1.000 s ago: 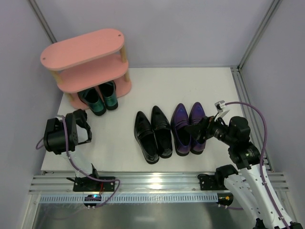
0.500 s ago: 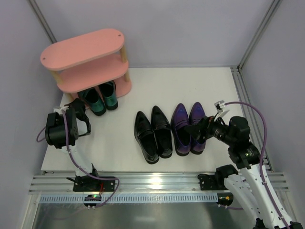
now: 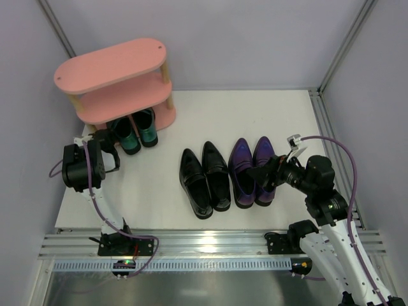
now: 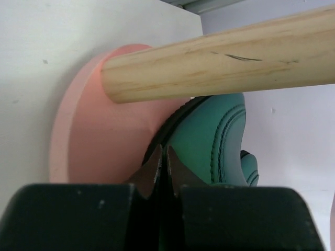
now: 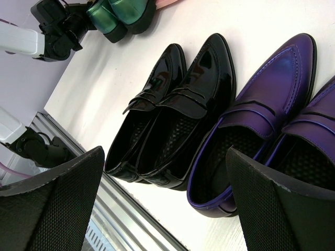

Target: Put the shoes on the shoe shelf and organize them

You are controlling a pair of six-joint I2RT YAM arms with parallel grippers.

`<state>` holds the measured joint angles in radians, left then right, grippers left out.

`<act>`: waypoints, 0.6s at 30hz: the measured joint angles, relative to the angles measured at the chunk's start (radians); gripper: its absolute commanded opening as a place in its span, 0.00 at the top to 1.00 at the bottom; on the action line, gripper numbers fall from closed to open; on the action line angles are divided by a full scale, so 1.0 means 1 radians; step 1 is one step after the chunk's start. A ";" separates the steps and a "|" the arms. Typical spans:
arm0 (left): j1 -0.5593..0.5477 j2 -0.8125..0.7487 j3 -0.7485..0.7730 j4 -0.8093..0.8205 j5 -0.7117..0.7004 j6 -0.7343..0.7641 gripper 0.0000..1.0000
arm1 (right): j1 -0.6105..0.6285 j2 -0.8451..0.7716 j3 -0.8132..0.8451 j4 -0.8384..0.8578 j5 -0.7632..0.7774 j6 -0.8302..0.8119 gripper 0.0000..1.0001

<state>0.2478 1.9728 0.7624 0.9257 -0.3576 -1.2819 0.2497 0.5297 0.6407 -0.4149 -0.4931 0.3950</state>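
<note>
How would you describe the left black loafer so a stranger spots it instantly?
Find the pink shoe shelf at the far left of the white table. Right of it, four loafers stand in a row. Take the leftmost loafer: glossy black, unlike the purple pair, and set slightly nearer than its black mate.

Pink 3-tier shoe shelf (image 3: 111, 67) sits in the back-left corner of the white table (image 3: 255, 115). The teal pair (image 3: 132, 132) is tucked on its bottom board, with the ends sticking out the front. The black pair (image 3: 204, 178) and purple pair (image 3: 252, 169) are parked side by side mid-table, black on the left, toes pointing away from the arms. The left gripper (image 3: 105, 145) is right by the teal shoes. The right gripper (image 3: 264, 173) hangs over the rightmost purple shoe.
</note>
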 measured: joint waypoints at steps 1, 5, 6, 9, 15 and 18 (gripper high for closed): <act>0.000 0.010 0.011 0.003 0.011 -0.003 1.00 | 0.000 0.000 0.000 0.000 0.000 0.000 0.03; 0.001 0.065 0.060 0.035 0.079 -0.030 1.00 | 0.000 -0.013 -0.001 -0.001 0.000 0.000 0.03; 0.001 0.082 0.074 0.045 0.098 -0.034 1.00 | 0.000 -0.017 -0.001 -0.002 0.000 0.000 0.03; 0.003 0.118 0.098 0.066 0.141 -0.050 1.00 | 0.000 -0.023 -0.002 -0.002 0.000 0.000 0.03; 0.003 0.125 0.095 0.077 0.166 -0.053 1.00 | 0.000 -0.024 -0.002 -0.004 0.000 0.000 0.03; 0.003 0.104 0.074 0.076 0.168 -0.045 1.00 | 0.000 -0.024 -0.002 -0.005 0.000 0.000 0.03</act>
<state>0.2508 2.0766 0.8360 1.0016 -0.1898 -1.3266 0.2497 0.5060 0.6392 -0.4194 -0.4931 0.3950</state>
